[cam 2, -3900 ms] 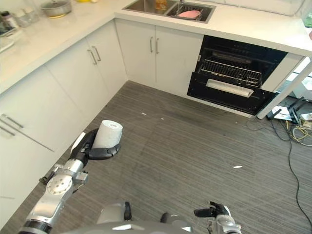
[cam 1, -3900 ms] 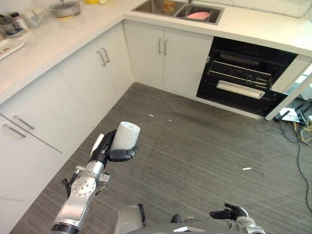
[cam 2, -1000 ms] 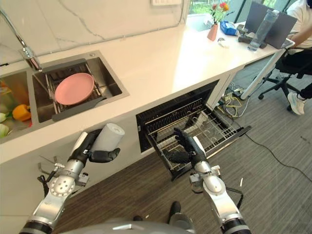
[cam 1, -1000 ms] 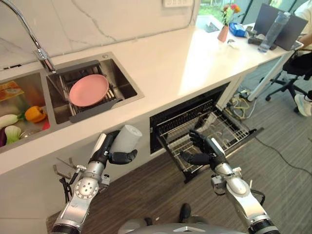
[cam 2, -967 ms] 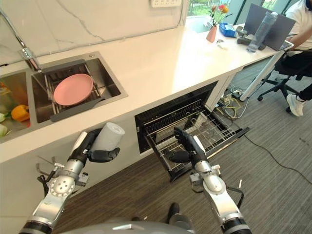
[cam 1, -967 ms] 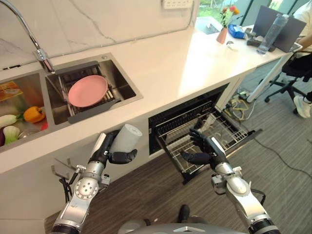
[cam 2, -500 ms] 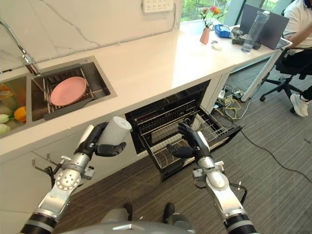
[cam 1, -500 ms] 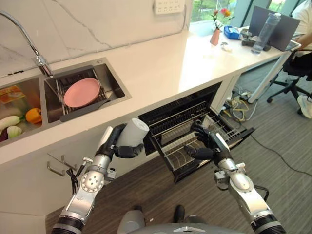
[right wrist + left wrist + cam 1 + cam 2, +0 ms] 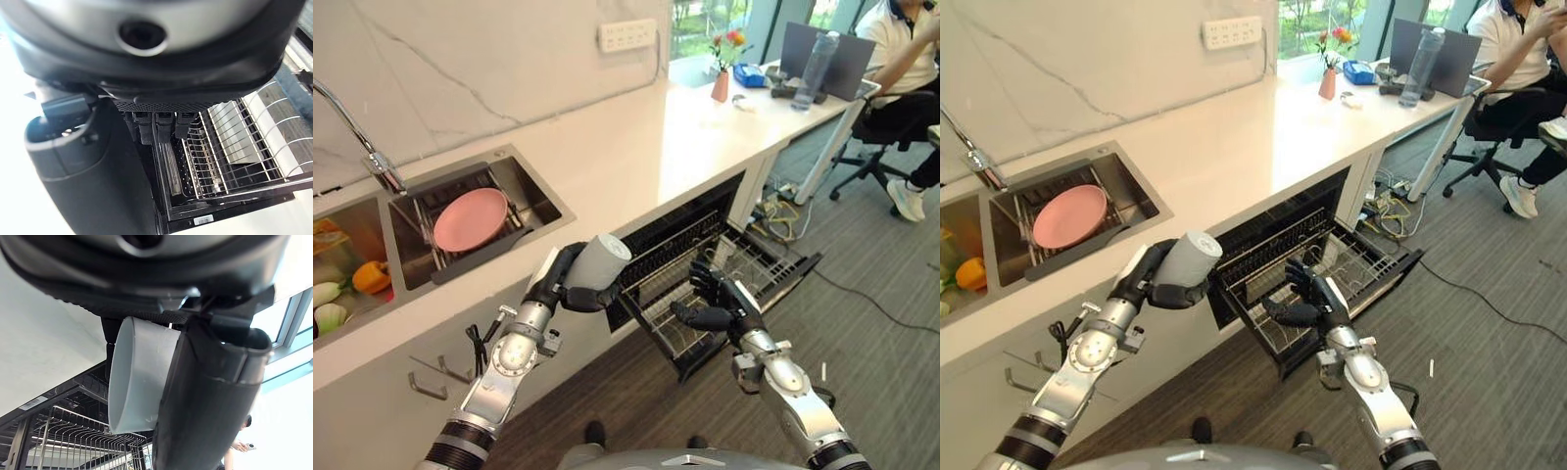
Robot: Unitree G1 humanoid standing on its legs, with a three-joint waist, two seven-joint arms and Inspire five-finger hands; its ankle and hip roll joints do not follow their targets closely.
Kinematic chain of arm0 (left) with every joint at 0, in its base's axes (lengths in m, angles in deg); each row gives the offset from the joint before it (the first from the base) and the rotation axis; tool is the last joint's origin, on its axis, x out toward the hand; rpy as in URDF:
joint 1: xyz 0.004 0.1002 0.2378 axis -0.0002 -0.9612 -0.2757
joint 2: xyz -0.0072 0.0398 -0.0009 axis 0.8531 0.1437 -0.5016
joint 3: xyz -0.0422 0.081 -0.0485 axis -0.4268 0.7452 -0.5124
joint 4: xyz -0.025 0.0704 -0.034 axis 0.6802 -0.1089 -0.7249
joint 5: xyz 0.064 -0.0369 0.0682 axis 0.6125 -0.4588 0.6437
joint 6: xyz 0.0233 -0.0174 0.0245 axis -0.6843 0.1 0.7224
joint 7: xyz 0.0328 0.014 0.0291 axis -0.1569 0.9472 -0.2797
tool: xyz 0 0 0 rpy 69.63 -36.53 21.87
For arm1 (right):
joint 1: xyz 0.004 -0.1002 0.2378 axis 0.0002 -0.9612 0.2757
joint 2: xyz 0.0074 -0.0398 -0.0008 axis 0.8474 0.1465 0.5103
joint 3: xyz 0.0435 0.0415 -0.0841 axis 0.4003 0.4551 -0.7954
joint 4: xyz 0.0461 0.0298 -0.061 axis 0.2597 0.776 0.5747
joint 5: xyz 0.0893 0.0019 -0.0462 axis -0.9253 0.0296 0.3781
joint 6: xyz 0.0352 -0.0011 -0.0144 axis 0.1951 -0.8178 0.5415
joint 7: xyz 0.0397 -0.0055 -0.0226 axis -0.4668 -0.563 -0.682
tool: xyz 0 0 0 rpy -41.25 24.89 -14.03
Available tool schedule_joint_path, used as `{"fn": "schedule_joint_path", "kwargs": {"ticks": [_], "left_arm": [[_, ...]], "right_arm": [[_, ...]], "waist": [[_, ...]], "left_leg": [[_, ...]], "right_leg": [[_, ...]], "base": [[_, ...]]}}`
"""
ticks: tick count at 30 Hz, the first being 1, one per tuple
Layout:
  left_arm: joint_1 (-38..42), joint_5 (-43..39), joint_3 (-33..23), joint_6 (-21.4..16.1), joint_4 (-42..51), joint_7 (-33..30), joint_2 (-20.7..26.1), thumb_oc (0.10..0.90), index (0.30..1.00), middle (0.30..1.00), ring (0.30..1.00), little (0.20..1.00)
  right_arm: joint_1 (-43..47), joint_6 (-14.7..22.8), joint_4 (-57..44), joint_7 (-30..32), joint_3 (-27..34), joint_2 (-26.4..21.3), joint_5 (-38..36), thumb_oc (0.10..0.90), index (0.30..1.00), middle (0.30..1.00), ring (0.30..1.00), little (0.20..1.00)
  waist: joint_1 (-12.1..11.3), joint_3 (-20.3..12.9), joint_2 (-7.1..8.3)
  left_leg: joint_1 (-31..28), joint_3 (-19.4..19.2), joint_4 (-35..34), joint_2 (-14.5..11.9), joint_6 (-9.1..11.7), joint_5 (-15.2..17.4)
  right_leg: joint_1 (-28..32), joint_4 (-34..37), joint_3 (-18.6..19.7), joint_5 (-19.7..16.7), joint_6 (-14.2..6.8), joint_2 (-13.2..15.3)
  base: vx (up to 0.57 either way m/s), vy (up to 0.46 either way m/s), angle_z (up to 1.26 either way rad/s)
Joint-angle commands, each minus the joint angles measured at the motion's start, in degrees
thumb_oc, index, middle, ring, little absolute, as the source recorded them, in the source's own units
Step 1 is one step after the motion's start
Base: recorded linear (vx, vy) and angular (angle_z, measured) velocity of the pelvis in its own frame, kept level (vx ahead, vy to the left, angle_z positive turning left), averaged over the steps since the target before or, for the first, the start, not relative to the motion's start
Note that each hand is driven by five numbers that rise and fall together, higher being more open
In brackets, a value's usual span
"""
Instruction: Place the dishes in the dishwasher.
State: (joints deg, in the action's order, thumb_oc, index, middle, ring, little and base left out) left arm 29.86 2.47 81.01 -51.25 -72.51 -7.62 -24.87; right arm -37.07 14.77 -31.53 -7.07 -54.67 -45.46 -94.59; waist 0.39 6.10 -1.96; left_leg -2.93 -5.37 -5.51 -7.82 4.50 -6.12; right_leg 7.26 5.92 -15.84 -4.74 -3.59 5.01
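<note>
From my left eye I see my left hand (image 9: 570,284) curled round a pale grey cup (image 9: 601,262), held in the air in front of the counter edge, beside the open dishwasher (image 9: 705,257). Its lower rack (image 9: 744,269) is pulled out and I see no dishes in it. My right hand (image 9: 717,305) hovers over the rack's near end, fingers loosely spread, holding nothing.

From my right eye, a pink plate (image 9: 1063,215) lies on the rack in the sink (image 9: 1141,199), well apart from the dishwasher. I judge the loading barely begun: the cup is carried close but not set down, and the plate is untouched.

My left wrist view shows the cup tilted on its side in my grip, its open mouth toward the wire rack beyond.

My right wrist view shows my straight fingers (image 9: 157,128) over the rack's tines, touching nothing.
</note>
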Motion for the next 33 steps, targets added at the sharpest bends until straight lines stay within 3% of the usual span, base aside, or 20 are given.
{"fn": "schedule_joint_path", "kwargs": {"ticks": [1,5,11,15,22,33], "left_arm": [[6.99,1.55,0.78,-4.09,1.79,-2.73,-0.41,0.400,0.300,0.300,0.300,0.300],[8.55,1.31,1.82,-3.36,-0.07,-3.77,-1.57,0.400,0.300,0.300,0.300,0.300],[13.56,1.28,4.43,-1.64,-4.10,-6.22,-3.71,0.400,0.300,0.300,0.300,0.300],[15.87,1.01,5.72,-1.52,-4.87,-6.23,-4.44,0.400,0.300,0.300,0.300,0.300],[17.03,0.02,8.00,-1.71,-4.82,-4.47,-5.05,0.400,0.300,0.300,0.300,0.300],[17.98,-7.21,13.55,-1.79,-1.66,3.95,-5.98,0.400,0.300,0.300,0.300,0.300]], "right_arm": [[4.54,6.64,-6.30,-0.12,2.09,0.28,-4.08,0.800,0.900,0.900,0.900,0.900],[3.90,6.23,-7.76,-1.52,1.21,0.83,-9.94,0.800,0.900,0.900,0.900,0.900],[1.59,4.19,-11.14,-4.12,-0.75,1.71,-26.26,0.800,0.900,0.900,0.900,0.900],[1.39,3.26,-14.06,-6.32,-1.35,0.88,-32.69,0.800,0.900,0.900,0.900,0.900],[3.04,2.61,-14.34,-7.31,-1.13,-1.48,-33.86,0.800,0.900,0.900,0.900,0.900],[6.64,0.38,-8.83,-8.33,-0.27,-3.61,-36.68,0.800,0.900,0.900,0.900,0.900]], "waist": [[0.34,-2.15,0.25],[0.88,-2.35,0.44],[2.06,-2.49,0.63],[2.53,-2.20,0.49],[2.63,-1.68,0.00],[2.05,-1.39,-0.69]], "left_leg": [[-1.53,-1.96,2.61,-1.44,2.53,2.99],[-1.51,-2.54,3.17,-2.23,2.80,3.13],[-1.57,-3.72,3.55,-4.07,3.62,2.73],[-1.78,-4.51,3.18,-5.16,4.15,2.16],[-1.64,-5.16,2.93,-6.06,4.63,1.39],[-1.25,-4.64,2.21,-5.95,4.80,0.79]], "right_leg": [[-0.63,-1.62,-1.47,5.57,-2.40,0.62],[-1.17,-1.42,-0.54,5.49,-2.50,0.02],[-2.03,-1.06,0.66,5.47,-2.38,-1.49],[-2.45,-0.92,1.30,5.44,-2.31,-2.51],[-2.79,-0.92,1.26,5.53,-2.26,-3.22],[-2.14,-0.92,-0.08,5.89,-2.18,-3.21]], "base": [[0.00,-0.037,-0.03],[0.00,-0.059,-0.05],[-0.01,-0.067,-0.17],[-0.01,-0.071,-0.16],[-0.01,-0.050,-0.11],[0.00,-0.003,-0.01]]}}
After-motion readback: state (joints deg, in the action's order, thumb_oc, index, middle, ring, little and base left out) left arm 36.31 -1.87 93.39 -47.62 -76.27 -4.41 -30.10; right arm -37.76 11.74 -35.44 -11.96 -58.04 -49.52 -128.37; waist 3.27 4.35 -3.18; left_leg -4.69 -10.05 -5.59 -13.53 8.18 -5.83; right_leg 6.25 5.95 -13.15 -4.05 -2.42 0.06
